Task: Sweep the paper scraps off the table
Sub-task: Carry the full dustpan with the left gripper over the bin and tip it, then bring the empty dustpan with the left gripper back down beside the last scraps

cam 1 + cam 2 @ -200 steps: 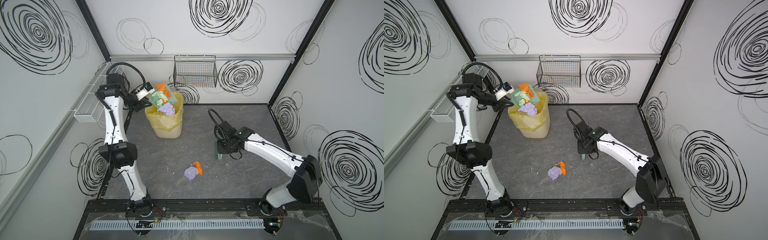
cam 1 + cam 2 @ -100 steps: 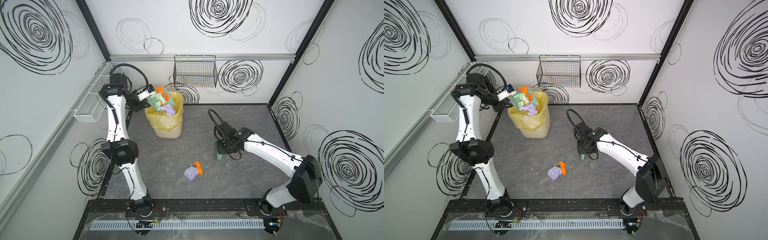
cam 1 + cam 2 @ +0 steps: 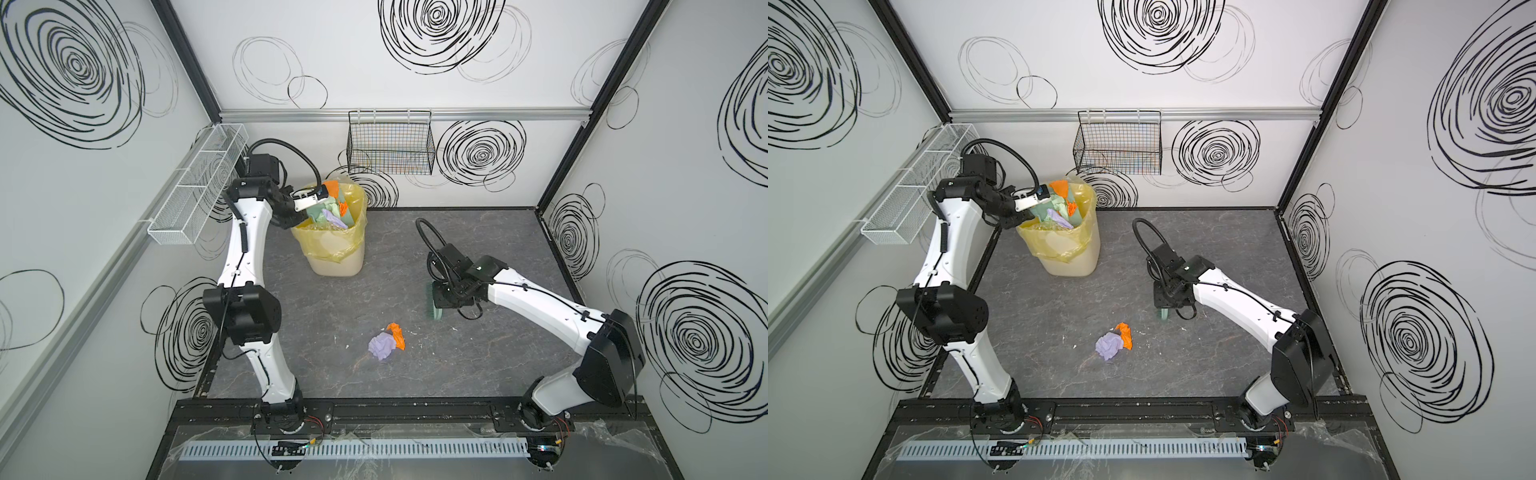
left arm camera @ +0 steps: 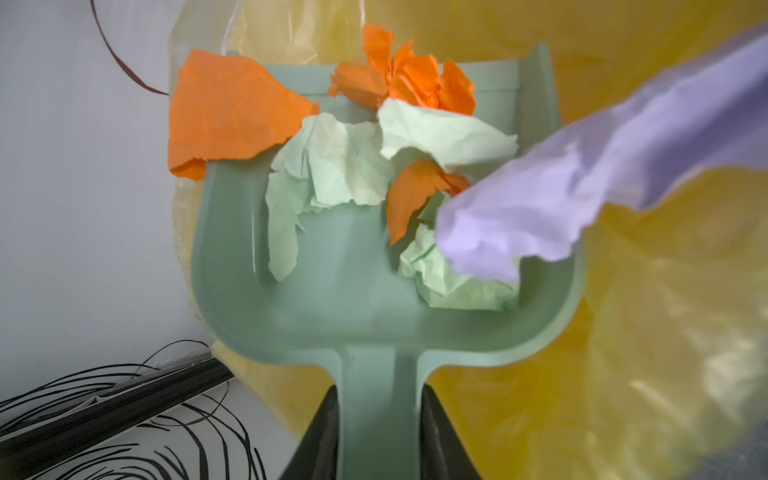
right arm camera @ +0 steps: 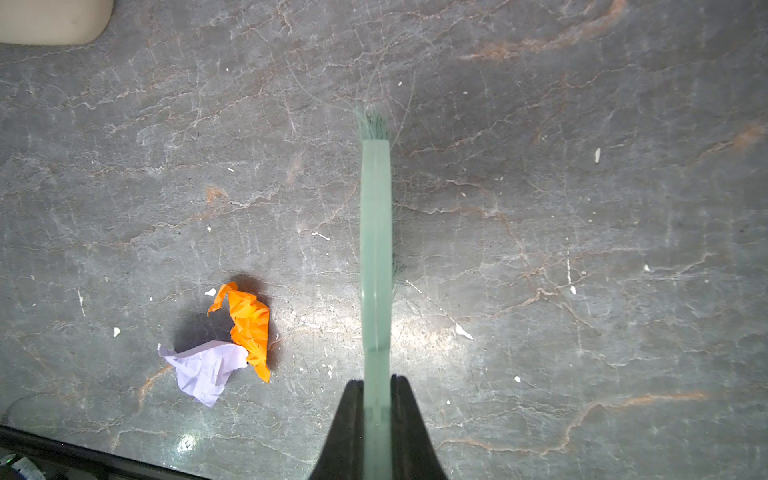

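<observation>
- The left claw (image 4: 379,395) is closed on the handle of a teal dustpan (image 4: 353,303), which is tilted over a bin (image 3: 337,259) lined with a yellow bag (image 3: 328,239).
- Orange, pale green and lilac paper scraps (image 4: 328,166) lie in the dustpan.
- The right claw (image 5: 376,381) is clamped tight on a pale green brush (image 5: 376,232), bristles toward the dark grey bench (image 3: 478,374).
- Two more paper scraps (image 3: 387,341), lilac and orange, touch each other on the bench near the brush.
</observation>
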You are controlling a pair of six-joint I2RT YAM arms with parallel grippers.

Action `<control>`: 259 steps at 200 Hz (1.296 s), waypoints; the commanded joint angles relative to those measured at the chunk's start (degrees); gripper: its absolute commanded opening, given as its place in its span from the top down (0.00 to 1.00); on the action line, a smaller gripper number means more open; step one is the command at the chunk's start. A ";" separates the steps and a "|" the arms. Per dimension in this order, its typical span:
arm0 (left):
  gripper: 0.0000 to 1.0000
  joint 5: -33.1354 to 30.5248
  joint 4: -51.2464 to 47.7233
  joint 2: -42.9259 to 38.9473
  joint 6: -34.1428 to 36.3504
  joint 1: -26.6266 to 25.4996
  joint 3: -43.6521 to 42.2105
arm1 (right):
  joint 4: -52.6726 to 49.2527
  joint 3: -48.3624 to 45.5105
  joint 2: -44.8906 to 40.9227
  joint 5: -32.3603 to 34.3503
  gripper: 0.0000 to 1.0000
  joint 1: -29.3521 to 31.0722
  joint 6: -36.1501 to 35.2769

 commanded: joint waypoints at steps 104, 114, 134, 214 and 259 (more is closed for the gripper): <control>1.00 -12.70 24.20 -19.92 15.04 -0.49 -23.29 | 1.41 0.02 -1.72 0.30 1.00 0.27 -0.28; 1.00 -12.68 24.49 -20.61 15.55 -0.22 -23.67 | 1.59 -0.08 -1.74 0.19 1.00 0.33 -0.36; 1.00 -12.68 26.32 -21.97 16.36 0.15 -24.66 | 1.93 -0.01 -1.65 -0.03 1.00 0.68 -0.16; 1.00 -11.42 27.48 -24.31 16.59 0.15 -22.98 | 2.21 -0.56 -2.79 0.54 1.00 1.05 0.26; 1.00 -8.44 26.43 -26.55 14.31 1.42 -21.47 | 1.75 0.35 -2.69 1.27 1.00 0.97 0.15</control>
